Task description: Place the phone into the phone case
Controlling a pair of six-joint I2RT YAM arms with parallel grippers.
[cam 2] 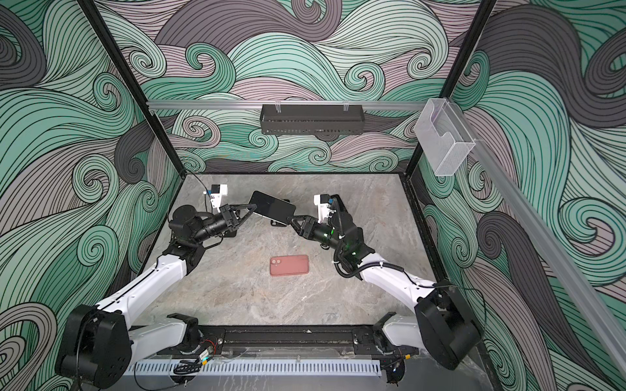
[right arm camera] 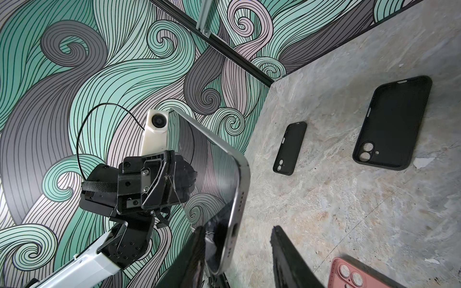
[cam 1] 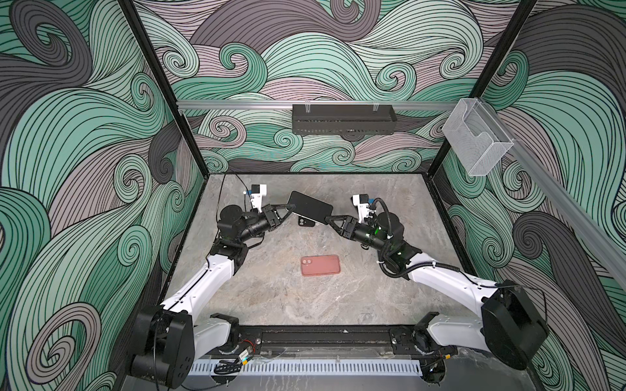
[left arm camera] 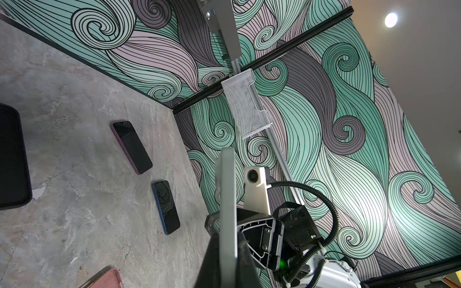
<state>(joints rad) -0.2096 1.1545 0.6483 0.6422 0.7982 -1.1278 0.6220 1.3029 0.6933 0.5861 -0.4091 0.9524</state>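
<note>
Phone (cam 1: 310, 207) is in the air above the counter (cam 1: 271, 298). The left gripper (cam 1: 287, 208) clamps one end, and the right gripper (cam 1: 327, 220) has its jaws apart around the other end, not yet pressing. Insertion seems not begun: the black phone case (right arm camera: 391, 122) lies empty on the counter, open side up.

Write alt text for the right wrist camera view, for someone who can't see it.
A silver-edged phone fills the foreground, clamped by the left gripper, its near end between the open jaws of the right gripper. On the grey table lie a nearer black case, a farther black case and part of a pink case.
</note>
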